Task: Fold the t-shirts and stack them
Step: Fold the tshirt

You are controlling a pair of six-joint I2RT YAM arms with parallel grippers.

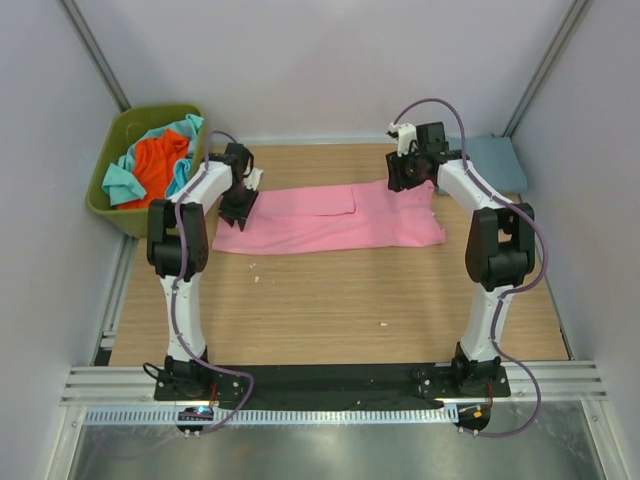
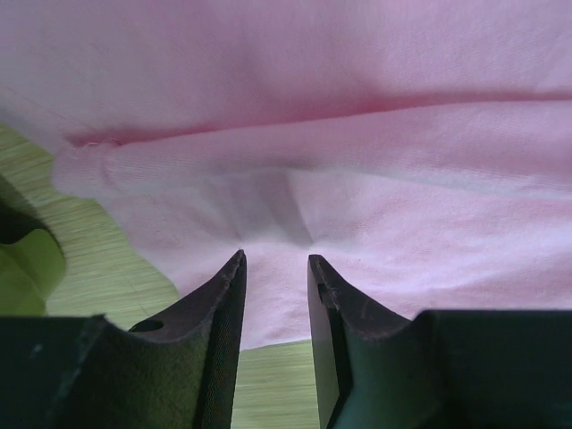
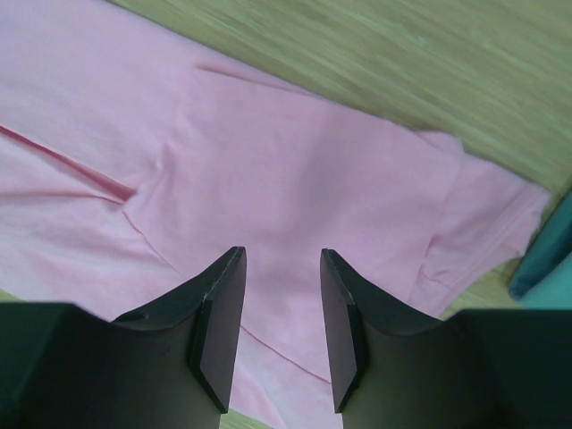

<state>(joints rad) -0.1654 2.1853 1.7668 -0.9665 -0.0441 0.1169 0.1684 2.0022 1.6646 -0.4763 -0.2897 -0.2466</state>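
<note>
The pink t-shirt (image 1: 330, 218) lies flat on the wooden table, folded into a long band running left to right. My left gripper (image 1: 243, 207) is open and empty over its left end; the left wrist view shows the pink cloth (image 2: 357, 161) just beyond the left gripper (image 2: 274, 261). My right gripper (image 1: 408, 180) is open and empty over the shirt's far right corner; the right wrist view shows the pink cloth (image 3: 295, 170) under the right gripper (image 3: 281, 255). The orange t-shirt (image 1: 160, 165) and the teal t-shirt (image 1: 122, 183) lie bunched in the bin. A dusty blue-grey t-shirt (image 1: 497, 160) lies folded at the back right.
The olive-green plastic bin (image 1: 105, 205) stands off the table's back left corner, close to my left arm. The booth's pale walls close in the back and both sides. A teal-blue edge (image 3: 550, 250) shows at the right of the right wrist view.
</note>
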